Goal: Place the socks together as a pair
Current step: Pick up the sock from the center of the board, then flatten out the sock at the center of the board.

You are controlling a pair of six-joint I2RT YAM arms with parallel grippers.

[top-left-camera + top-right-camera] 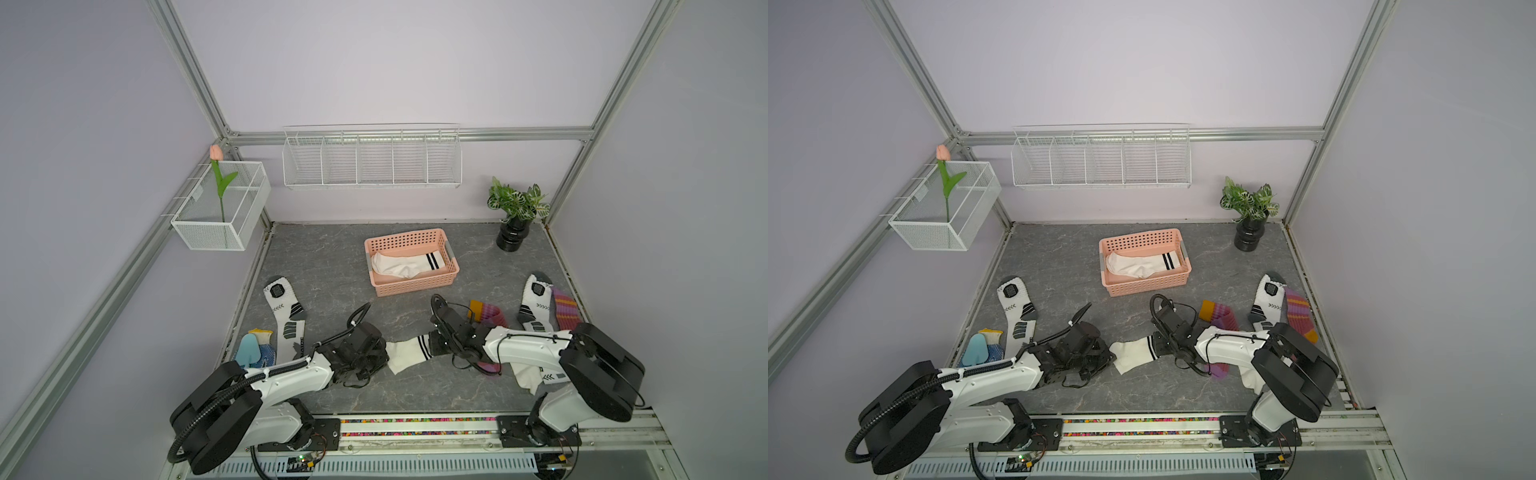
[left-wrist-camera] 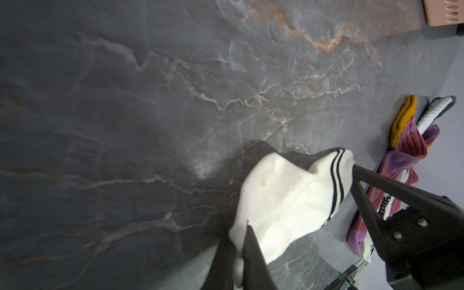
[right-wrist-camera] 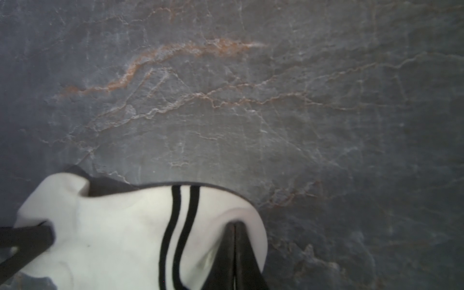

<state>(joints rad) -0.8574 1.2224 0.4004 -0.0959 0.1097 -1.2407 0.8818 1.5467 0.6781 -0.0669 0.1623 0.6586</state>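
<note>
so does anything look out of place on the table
Yes: a blue glove and a light blue trowel lie beside the sports sock at the table's near left corner; neither is a sock. Nothing looks spilled or damaged.

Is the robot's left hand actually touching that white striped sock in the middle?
Touching. The left wrist view shows the left hand closed on the plain end of the sock, pinching the fabric.
</note>
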